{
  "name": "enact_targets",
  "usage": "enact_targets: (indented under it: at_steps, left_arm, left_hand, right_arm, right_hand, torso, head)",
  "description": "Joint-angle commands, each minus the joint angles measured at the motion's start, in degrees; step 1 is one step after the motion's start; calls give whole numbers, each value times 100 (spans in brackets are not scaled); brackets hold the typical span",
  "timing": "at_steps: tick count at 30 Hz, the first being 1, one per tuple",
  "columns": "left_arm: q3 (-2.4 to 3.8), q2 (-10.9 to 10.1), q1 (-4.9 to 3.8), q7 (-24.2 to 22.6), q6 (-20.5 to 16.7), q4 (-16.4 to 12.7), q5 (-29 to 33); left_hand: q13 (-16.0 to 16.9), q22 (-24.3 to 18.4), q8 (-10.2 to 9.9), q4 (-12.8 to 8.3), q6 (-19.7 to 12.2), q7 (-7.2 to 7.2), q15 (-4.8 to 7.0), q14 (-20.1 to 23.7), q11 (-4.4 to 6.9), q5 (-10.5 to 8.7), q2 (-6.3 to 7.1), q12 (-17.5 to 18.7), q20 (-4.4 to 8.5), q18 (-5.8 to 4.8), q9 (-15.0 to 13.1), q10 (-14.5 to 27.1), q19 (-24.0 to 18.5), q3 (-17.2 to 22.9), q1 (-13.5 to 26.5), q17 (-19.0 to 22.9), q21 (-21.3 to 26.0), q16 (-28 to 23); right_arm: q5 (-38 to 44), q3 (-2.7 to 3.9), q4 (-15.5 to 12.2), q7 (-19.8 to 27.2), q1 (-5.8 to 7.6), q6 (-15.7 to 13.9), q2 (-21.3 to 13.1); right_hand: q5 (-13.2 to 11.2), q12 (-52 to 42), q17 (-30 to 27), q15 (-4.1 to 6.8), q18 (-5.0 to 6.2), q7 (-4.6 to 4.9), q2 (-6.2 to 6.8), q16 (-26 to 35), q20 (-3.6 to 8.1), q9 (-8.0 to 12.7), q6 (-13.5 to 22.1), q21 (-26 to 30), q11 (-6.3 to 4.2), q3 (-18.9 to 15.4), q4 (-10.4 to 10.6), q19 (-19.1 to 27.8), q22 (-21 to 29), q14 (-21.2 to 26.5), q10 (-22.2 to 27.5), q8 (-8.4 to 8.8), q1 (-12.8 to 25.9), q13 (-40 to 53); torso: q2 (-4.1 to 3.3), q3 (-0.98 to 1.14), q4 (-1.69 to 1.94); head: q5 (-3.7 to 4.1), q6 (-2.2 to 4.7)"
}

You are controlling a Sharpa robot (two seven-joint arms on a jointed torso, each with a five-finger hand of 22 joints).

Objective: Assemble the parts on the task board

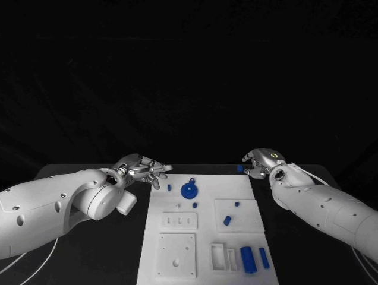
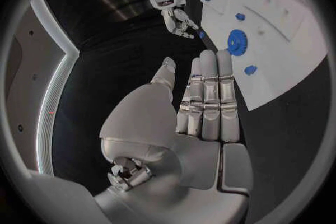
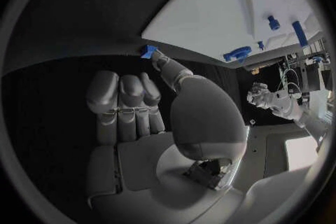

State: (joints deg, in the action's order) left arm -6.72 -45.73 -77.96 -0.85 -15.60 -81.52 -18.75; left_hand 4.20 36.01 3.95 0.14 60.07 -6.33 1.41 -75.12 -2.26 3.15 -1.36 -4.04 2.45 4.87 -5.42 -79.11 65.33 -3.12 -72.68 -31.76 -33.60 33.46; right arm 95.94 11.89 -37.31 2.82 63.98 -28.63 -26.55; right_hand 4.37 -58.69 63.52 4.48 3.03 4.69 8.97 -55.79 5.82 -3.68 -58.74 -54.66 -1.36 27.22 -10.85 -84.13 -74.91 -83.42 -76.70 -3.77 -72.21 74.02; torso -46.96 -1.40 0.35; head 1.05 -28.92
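While both arms flank the white task board point(image 1: 208, 231) at table centre, the left hand point(image 1: 142, 168) hovers off its 10 o'clock corner, fingers straight, spread and holding nothing. At 2 o'clock, the right hand point(image 1: 262, 162) curls beside a small blue block point(image 1: 239, 168), thumb tip touching it; whether it grips cannot be told. A blue gear point(image 1: 189, 190) sits at the board's 12 o'clock, blue pegs point(image 1: 255, 259) at 5 o'clock.

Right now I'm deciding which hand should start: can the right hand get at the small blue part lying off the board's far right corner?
Probably yes. The right hand hovers open just beside the small blue part, which lies on the black table off the task board, and nothing stands between them.
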Motion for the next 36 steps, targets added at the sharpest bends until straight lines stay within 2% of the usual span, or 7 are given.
enact_targets:
  at_steps: [1,5,12,16,23,30,36]
  left_arm:
    - [7,15,-4,-78,63,-9,-33]
    - [9,23,-4,-74,68,-11,-37]
    - [15,40,-5,-72,81,-10,-41]
    - [20,49,-5,-70,81,-4,-43]
    - [31,62,-5,-67,89,-2,-49]
    - [45,85,-6,-63,102,-5,-51]
    - [53,95,-7,-64,113,-6,-51]
  left_hand:
    - [-8,5,-25,-36,-34,-19,-26,-19,-6,-25,-8,31,-8,-60,8,47,51,-3,-17,-9,29,-18]
    - [-8,5,-25,-36,-34,-19,-26,-19,-6,-25,-8,31,-8,-60,8,47,51,-3,-17,-9,29,-18]
    - [-8,5,-25,-36,-34,-19,-26,-19,-6,-25,-8,31,-8,-60,8,47,51,-3,-17,-9,29,-18]
    - [-8,7,-25,-36,-34,-19,-26,-20,-6,-25,-8,31,-8,-60,8,47,52,-3,-17,-10,31,-19]
    - [-7,38,-23,-36,-34,-19,-25,-23,-6,-25,-23,30,-8,-58,4,46,70,6,-36,-23,71,-24]
    - [-7,38,-23,-36,-34,-19,-25,-23,-6,-25,-23,30,-8,-58,4,46,70,6,-36,-23,71,-24]
    - [-9,57,-23,-41,-32,-18,-26,-21,-5,-26,-35,30,-8,-59,4,48,76,0,-47,-27,90,-29]
  right_arm:
    - [-11,-5,32,45,26,-93,27]
    - [70,-27,105,8,55,-164,52]
    - [167,-92,233,1,97,-230,83]
    - [152,-116,275,35,131,-150,90]
    - [198,-192,329,54,169,-18,95]
    - [226,-259,418,34,208,-195,136]
    - [240,-304,457,34,226,-250,161]
  right_hand:
    - [-94,-7,-8,20,-20,-41,-42,-17,-10,2,-23,28,-17,95,-46,-141,-731,-16,-9,21,-104,-4]
    - [-119,-3,-12,25,-36,-60,-51,-15,7,0,-110,33,-31,230,-117,-141,-733,-19,-13,21,-155,-2]
    - [-95,-19,-12,49,-49,-121,-48,-20,27,-3,-231,9,-73,393,-215,-137,-738,-20,-30,22,-198,9]
    - [-55,-23,-13,50,-59,-127,9,-23,30,-2,-176,-7,-77,343,-211,-135,-739,-22,-39,21,-136,12]
    - [12,-2,-21,61,-65,-151,-7,-14,41,-4,-144,-3,-95,362,-293,-126,-739,-17,-30,19,-222,4]
    - [-106,-11,-14,57,-68,-148,-20,-26,42,-7,-209,-18,-91,367,-275,-127,-740,-23,-43,18,-176,7]
    - [-139,-35,-9,55,-69,-149,-4,-32,40,-6,-199,-32,-90,307,-256,-132,-741,-23,-62,19,-185,21]
  torso:
    - [-9,-3,11]
    - [-29,-11,19]
    - [-77,-19,39]
    - [-109,-24,55]
    - [-161,-33,75]
    - [-232,-49,90]
    - [-258,-58,95]
  head:
    - [4,-7]
    - [11,-26]
    - [33,-18]
    - [54,-21]
    - [67,-33]
    - [86,-3]
    - [98,7]
